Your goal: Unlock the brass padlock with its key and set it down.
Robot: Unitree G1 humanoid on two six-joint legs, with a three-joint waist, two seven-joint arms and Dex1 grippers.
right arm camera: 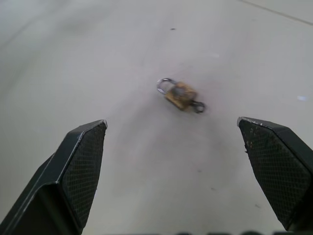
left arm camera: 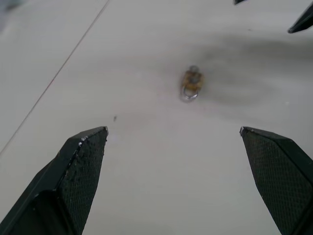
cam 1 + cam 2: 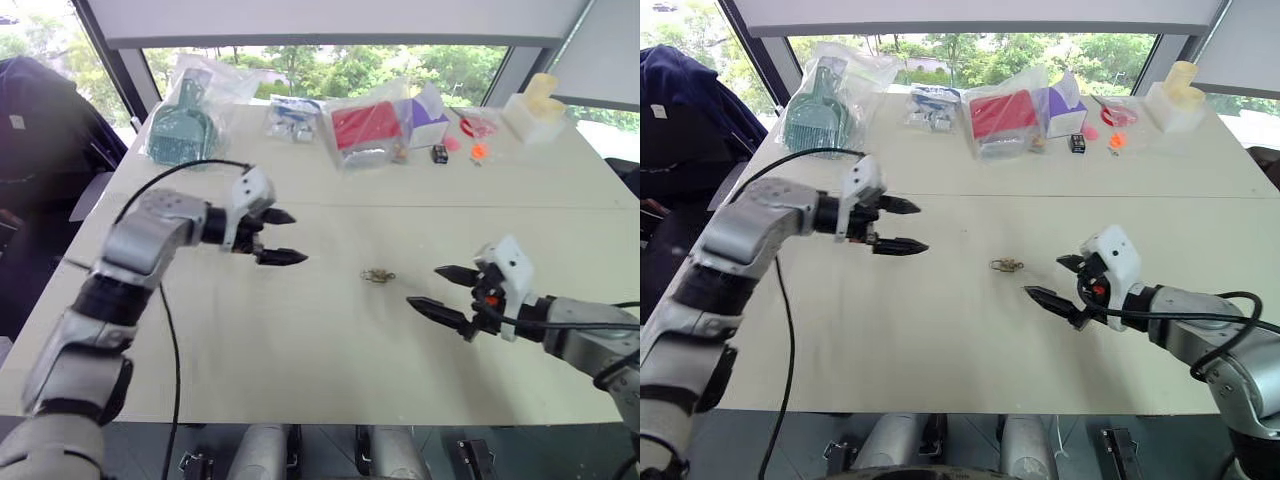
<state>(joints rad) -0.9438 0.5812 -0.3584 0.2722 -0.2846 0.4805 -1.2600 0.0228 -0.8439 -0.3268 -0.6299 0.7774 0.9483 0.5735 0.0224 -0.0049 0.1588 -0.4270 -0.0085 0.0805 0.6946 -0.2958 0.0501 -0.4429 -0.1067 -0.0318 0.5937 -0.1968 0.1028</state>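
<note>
Pale table (image 3: 330,350) by windows (image 3: 330,65), brass padlock (image 3: 378,275) lying mid-surface

Along the far edge of the pale table (image 3: 330,350) you have a row of clutter. At the far left lies a clear bag holding a green brush-like tool (image 3: 185,125). Right of it sits a small clear packet (image 3: 292,117), then a bagged red box (image 3: 366,128) touching a purple and white carton (image 3: 428,120). A small black box (image 3: 439,153) lies just nearer. Farther right you see orange bits (image 3: 478,152), and a cream foam block (image 3: 538,108) at the far right corner.
</note>
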